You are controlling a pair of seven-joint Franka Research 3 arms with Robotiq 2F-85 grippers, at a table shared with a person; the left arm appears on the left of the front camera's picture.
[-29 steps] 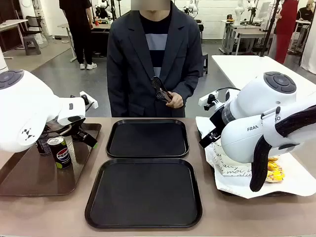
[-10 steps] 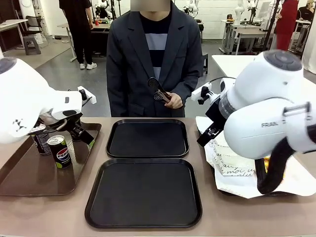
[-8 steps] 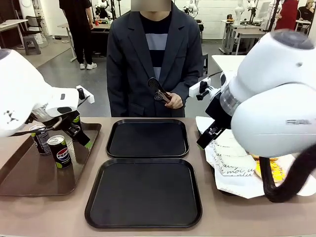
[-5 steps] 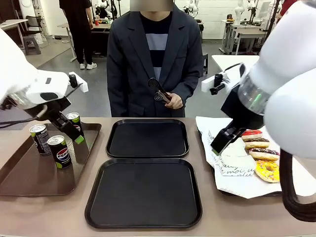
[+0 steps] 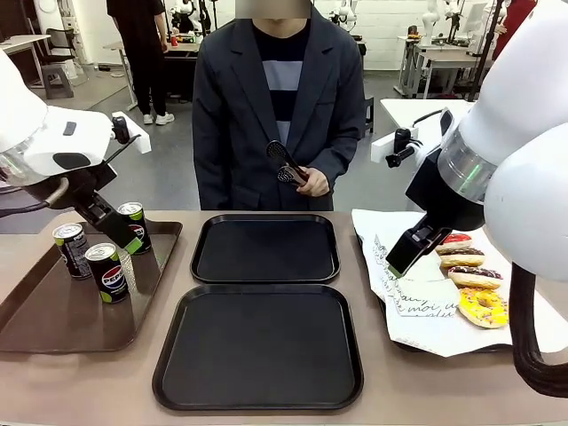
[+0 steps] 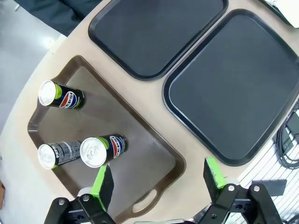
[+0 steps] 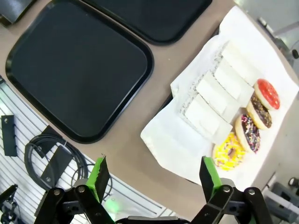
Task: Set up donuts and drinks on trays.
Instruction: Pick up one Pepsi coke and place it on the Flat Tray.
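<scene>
Both my arms have risen clear of the load in the last second. My left fingers [image 5: 131, 244] and right fingers [image 5: 397, 264] stand fully apart, holding nothing. Three slim black soda cans [image 5: 108, 272] stand upright on the long glossy brown tray [image 5: 53, 324]. Four glazed ring donuts [image 5: 466, 271] lie on white paper [image 5: 413, 311]. Both matte black square trays [image 5: 266, 250] are bare, so in my judgement no transfer has begun. The beige tabletop [image 5: 98, 382] fronts a person [image 5: 240, 115] holding black tongs [image 5: 286, 164], with a grey-floored workshop behind.
</scene>
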